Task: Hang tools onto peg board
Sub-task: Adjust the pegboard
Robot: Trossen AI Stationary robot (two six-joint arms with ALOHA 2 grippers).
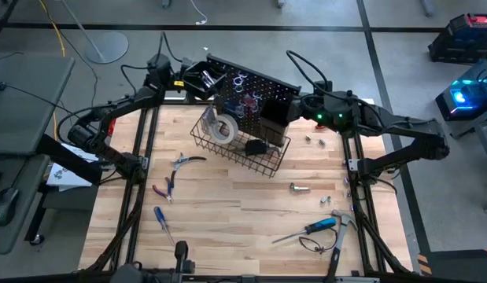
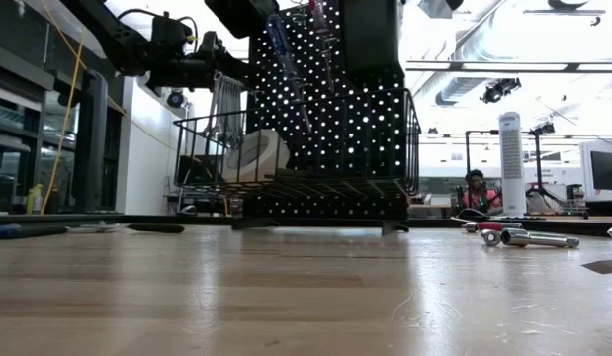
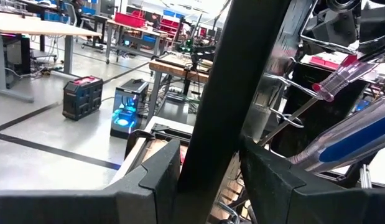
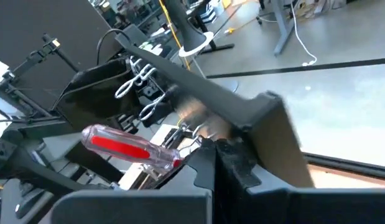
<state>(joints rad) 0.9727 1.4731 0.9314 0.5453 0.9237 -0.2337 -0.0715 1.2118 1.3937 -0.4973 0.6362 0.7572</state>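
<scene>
1. The peg board (image 1: 263, 88) stands upright at the far edge of the bench (image 1: 243, 220), with a wire basket (image 1: 251, 153) hung on its front.
2. A white tape roll (image 1: 223, 128) lies inside the basket, toward its left end.
3. A red-handled screwdriver (image 4: 127, 147) and a blue-handled one (image 3: 360, 134) already hang on the board, along with some silver wrenches (image 4: 139, 78).
4. The left gripper (image 3: 208, 171) is at the board's left end; its fingers (image 3: 158, 168) sit partly apart on either side of the board's dark edge.
5. The right gripper (image 4: 217, 158) is at the board's right end, up against the top edge, with its fingers pressed together and a red-handled screwdriver held by its thin shaft between them.
6. Loose on the bench: pliers (image 1: 166, 187) and a silver tool (image 1: 184, 161) on the left, a blue-handled screwdriver (image 1: 160, 220) near the front left.
7. On the front right lie another blue-handled screwdriver (image 1: 314, 228) and a hammer (image 1: 340, 228), just beside each other.
8. A small silver piece (image 1: 298, 187) rests right of centre, with several little bits (image 1: 314, 141) farther right.
</scene>
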